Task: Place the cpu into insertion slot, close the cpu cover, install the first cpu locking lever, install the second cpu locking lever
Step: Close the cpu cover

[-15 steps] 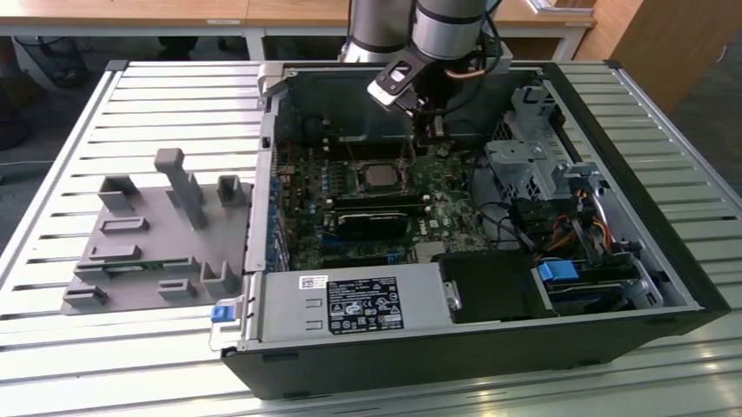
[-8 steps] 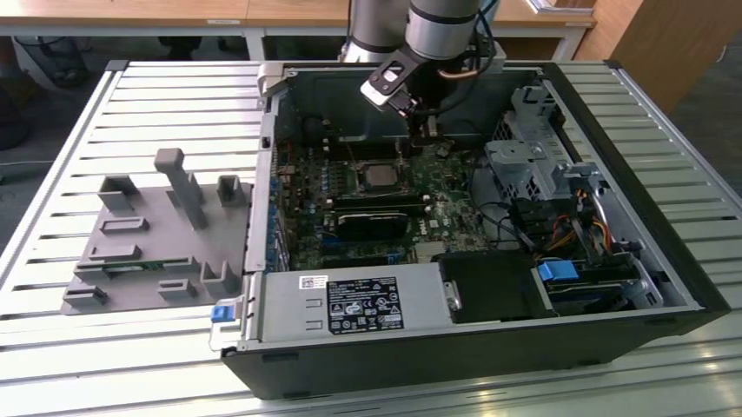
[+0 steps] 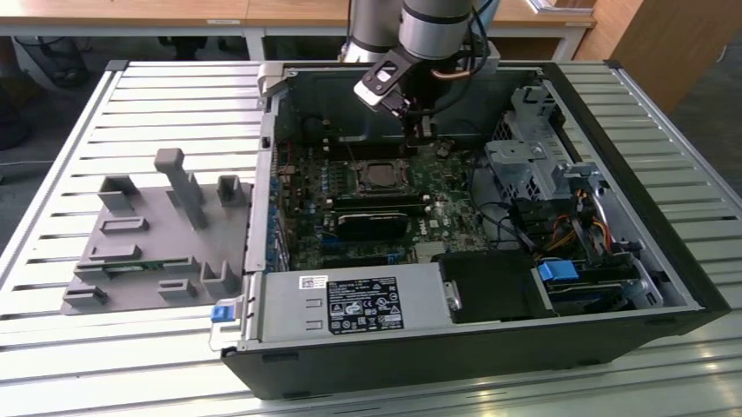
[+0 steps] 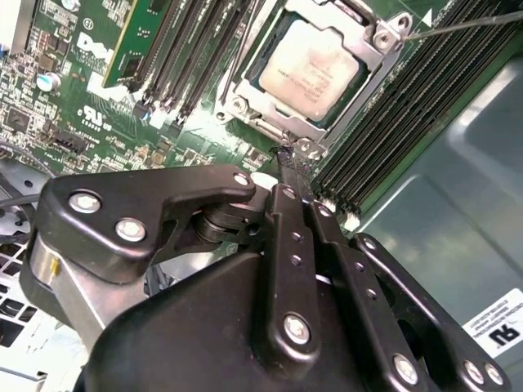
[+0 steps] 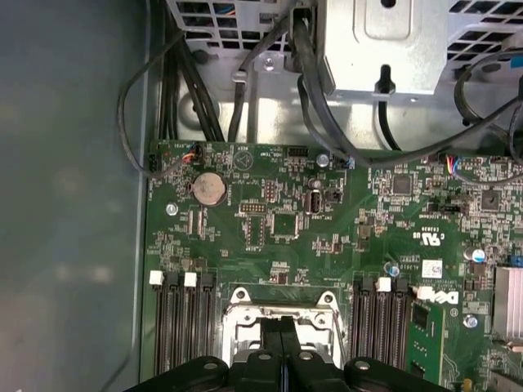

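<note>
The cpu (image 4: 310,69) lies flat in the insertion slot (image 4: 233,104) on the green motherboard (image 5: 278,220), silvery top up and square with the socket, so the placing step looks done. The cpu cover (image 4: 282,121) frames it on all sides with the chip showing through its window; it looks lowered over the chip, though I cannot tell whether it is pressed fully home. A thin locking lever (image 4: 466,24) juts away from the socket's far corner over the long black memory slots (image 4: 400,106), which suggests it is not yet hooked down and leaves the cover unclamped. The gripper (image 4: 288,159) hangs just beside the socket's near edge, its two fingers (image 4: 282,220) drawn together into one narrow point with nothing that I can make out between them. That stance suits pushing or hooking a slim part rather than carrying the chip. In the first wrist view the fingertips cross the middle of the socket frame. In the exterior view the gripper (image 3: 420,129) hangs inside the open computer case (image 3: 464,365), near the back wall and just beyond the socket, while the grey fixture plate (image 3: 151,243) sits well apart on the slatted table (image 3: 69,365)
</note>
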Controlling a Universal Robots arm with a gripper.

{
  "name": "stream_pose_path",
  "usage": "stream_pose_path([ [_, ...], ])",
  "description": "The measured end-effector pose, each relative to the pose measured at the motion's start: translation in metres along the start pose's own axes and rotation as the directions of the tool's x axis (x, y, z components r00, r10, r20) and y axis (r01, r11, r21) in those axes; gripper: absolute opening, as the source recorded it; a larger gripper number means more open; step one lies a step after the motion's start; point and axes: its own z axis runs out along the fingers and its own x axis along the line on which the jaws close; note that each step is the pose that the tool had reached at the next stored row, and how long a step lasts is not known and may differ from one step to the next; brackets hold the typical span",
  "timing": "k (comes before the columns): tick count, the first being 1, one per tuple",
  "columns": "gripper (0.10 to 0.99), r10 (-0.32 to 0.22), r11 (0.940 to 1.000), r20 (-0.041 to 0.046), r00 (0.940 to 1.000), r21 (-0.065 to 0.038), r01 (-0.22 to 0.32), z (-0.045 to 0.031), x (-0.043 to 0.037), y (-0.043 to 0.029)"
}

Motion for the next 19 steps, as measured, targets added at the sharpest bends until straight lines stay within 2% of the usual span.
stream_pose_path([
  [13, 0.118, 0.0, 1.0, 0.0001, 1.0, 0.0, 0.0, 0.0003, 0.0002, -0.0063],
  [19, 0.118, 0.001, 1.0, 0.0, 1.0, 0.0, -0.001, 0.0032, 0.0003, -0.0121],
])
